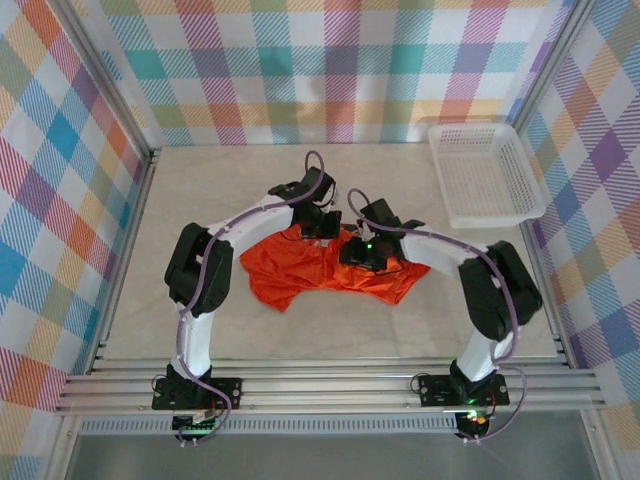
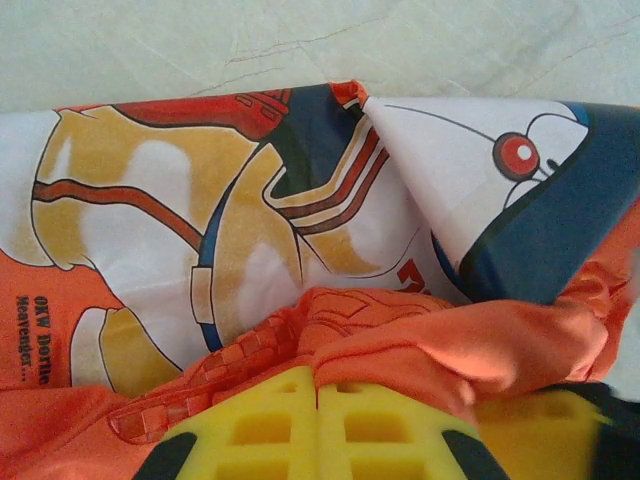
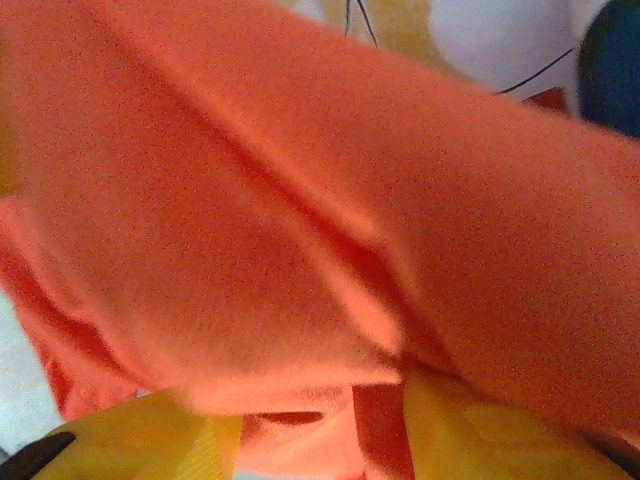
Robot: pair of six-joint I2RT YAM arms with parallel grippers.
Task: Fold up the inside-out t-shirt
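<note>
Orange t-shirt (image 1: 290, 272) crumpled at frame centre, left gripper (image 1: 321, 228) and right gripper (image 1: 364, 254) on it; white basket (image 1: 485, 176) upper right.

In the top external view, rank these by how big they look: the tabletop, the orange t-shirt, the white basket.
1. tabletop, by far the largest.
2. orange t-shirt, bunched up and partly covered.
3. white basket, close to the t-shirt's spread, so the order of these two is unsure.

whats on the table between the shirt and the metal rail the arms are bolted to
Nothing. In the top view, the table is bare from the near edge of the t-shirt to the rail.
</note>
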